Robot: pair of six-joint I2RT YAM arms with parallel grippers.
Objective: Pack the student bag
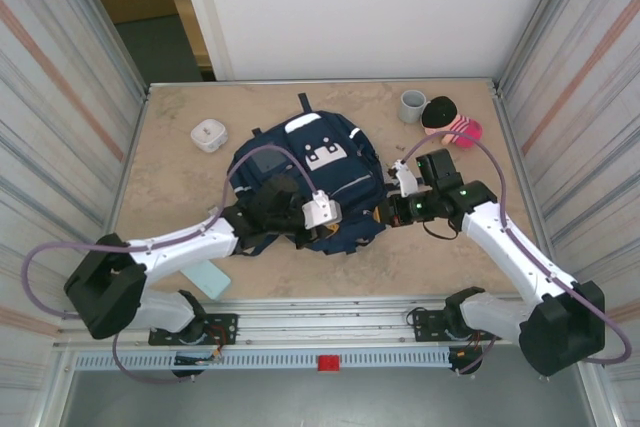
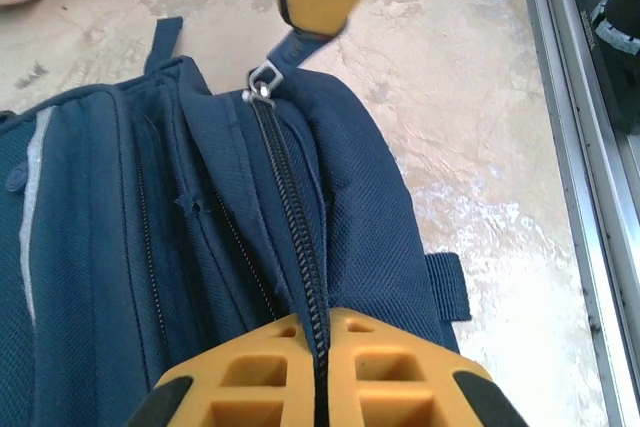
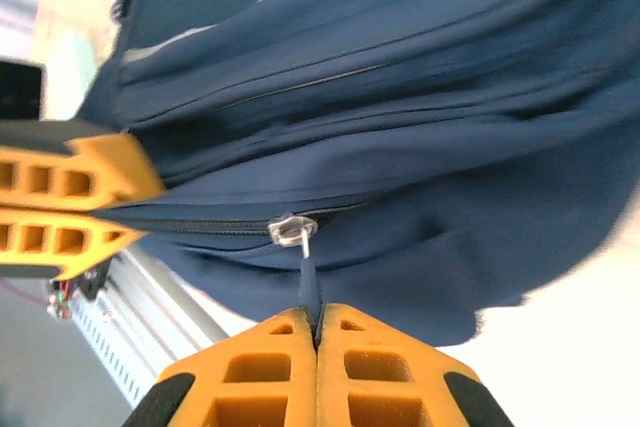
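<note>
The student bag (image 1: 310, 172) lies mid-table, its zipper (image 2: 290, 207) closed between the claws. The right gripper (image 3: 318, 322) is clamped on the zipper pull (image 3: 307, 277), and the left gripper (image 2: 320, 322) pinches the bag's zipper seam. A plush toy (image 1: 450, 119), grey cup (image 1: 412, 105) and white case (image 1: 209, 134) lie outside, so most packing seems left.

White shells and chunky black joints show on the left arm (image 1: 182, 241) and right arm (image 1: 508, 243), lilac cables (image 1: 45, 250) loop off both, and the orange fingers (image 3: 265, 372) carry square pockets.
</note>
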